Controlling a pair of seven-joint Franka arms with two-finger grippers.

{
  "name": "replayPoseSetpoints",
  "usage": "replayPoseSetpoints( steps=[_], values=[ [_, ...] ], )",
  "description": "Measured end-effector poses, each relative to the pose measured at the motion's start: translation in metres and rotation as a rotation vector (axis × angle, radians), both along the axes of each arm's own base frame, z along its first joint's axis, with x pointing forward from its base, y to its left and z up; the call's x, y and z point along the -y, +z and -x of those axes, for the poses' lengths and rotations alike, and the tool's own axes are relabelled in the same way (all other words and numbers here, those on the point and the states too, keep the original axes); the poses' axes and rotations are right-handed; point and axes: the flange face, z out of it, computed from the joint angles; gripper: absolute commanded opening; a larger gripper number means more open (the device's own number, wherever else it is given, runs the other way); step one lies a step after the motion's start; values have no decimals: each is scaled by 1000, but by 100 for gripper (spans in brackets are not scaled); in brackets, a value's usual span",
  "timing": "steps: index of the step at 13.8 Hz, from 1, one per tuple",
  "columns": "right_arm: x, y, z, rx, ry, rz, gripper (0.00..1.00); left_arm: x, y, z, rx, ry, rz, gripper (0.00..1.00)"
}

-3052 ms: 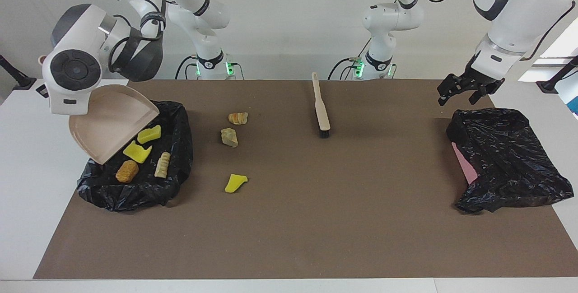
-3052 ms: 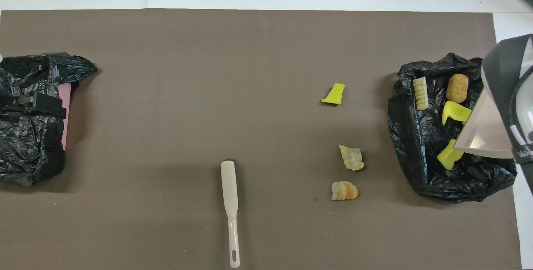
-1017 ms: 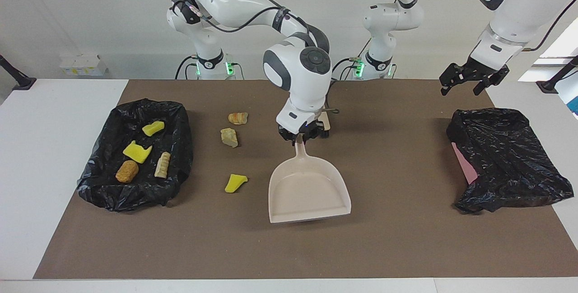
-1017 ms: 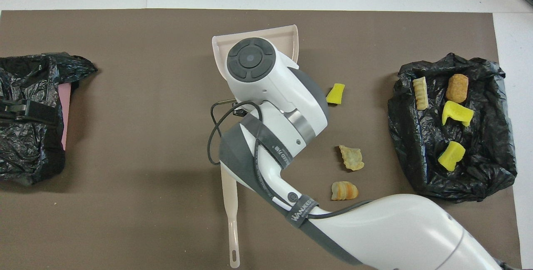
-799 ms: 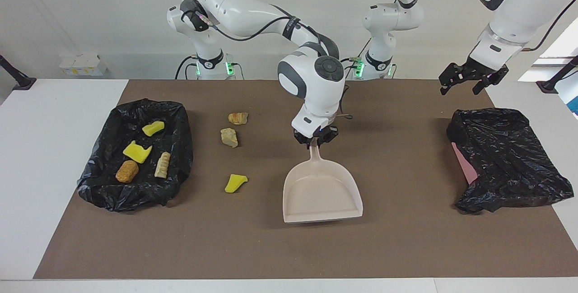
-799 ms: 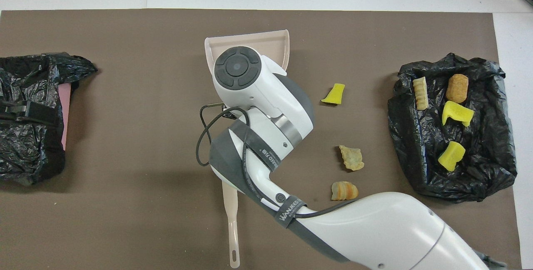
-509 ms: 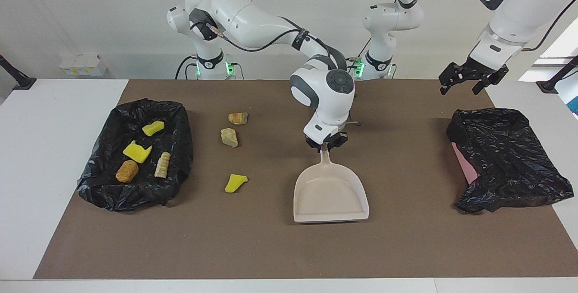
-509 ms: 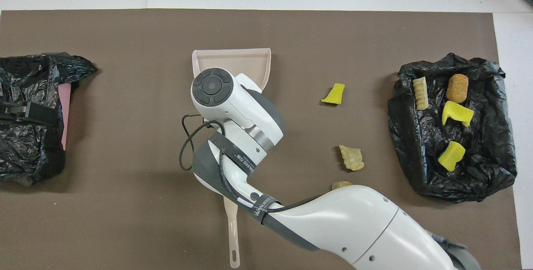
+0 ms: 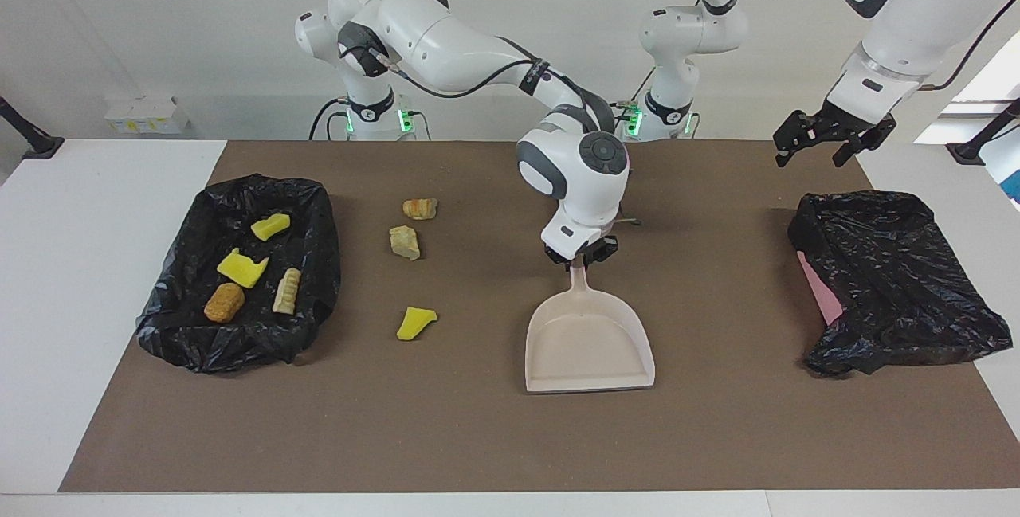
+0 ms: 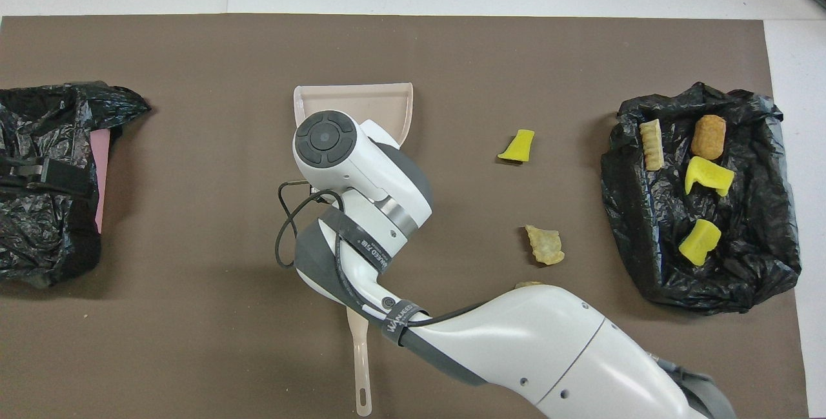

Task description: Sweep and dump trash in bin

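Three pieces of trash lie loose on my bench (image 9: 478,437) in the facing view: a striped orange lump (image 9: 420,208), a beige chunk (image 9: 404,242) just beside it, and a yellow wedge (image 9: 416,323) farther from the robots. Four more sit in the black-lined bin (image 9: 315,262) at the right arm's end. My right gripper (image 9: 579,256) is clamped on the handle of the dustpan (image 9: 588,342), whose pan is held just above the mat. My left gripper (image 9: 827,144) hangs with fingers apart over the bench, near the covered bin (image 9: 892,278).

From overhead, the right arm hides the dustpan's handle and the striped lump; the brush (image 10: 361,367) lies under the arm, nearer the robots than the dustpan. The left gripper (image 10: 32,172) shows over the covered bin.
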Motion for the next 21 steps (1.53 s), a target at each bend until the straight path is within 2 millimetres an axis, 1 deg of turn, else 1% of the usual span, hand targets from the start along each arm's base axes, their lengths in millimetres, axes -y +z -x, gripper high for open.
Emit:
replayPoseSetpoints(
  steps=[2, 4, 6, 7, 8, 9, 10, 11, 12, 14, 16, 17, 18, 19, 21],
  values=[
    [5, 8, -7, 12, -12, -9, 65, 1, 0, 0, 0, -3, 0, 100],
    [11, 24, -12, 24, -28, -26, 72, 4, 0, 0, 0, -8, 0, 100],
    [15, 55, -10, 25, -44, -63, 75, 8, -1, -1, 0, -17, 1, 100],
    [15, 73, -4, 25, -44, -72, 74, 11, -3, -2, 1, -23, 5, 100],
    [15, 88, 8, 14, -39, -79, 74, 16, -6, -5, 5, -32, 10, 100],
    [14, 102, 28, -20, -34, -91, 75, 26, -12, -10, 10, -48, 13, 100],
    [14, 112, 49, -47, -28, -96, 78, 37, -19, -15, 12, -69, 15, 100],
    [16, 119, 74, -67, -15, -84, 78, 53, -28, -20, 13, -95, 17, 100],
    [16, 121, 99, -80, 3, -64, 78, 69, -39, -26, 14, -123, 19, 100],
    [11, 117, 151, -97, 37, -29, 78, 100, -62, -37, 16, -172, 21, 100],
    [11, 100, 187, -82, 47, -30, 78, 124, -86, -47, 22, -207, 26, 100],
    [13, 88, 201, -85, 54, -25, 78, 138, -99, -52, 26, -228, 28, 100],
    [17, 74, 215, -90, 62, -12, 78, 157, -113, -56, 31, -252, 31, 100],
    [19, 60, 225, -89, 69, -6, 78, 178, -129, -59, 36, -264, 33, 100],
    [17, 39, 238, -73, 76, -20, 78, 220, -156, -60, 56, -252, 39, 100]
  ],
)
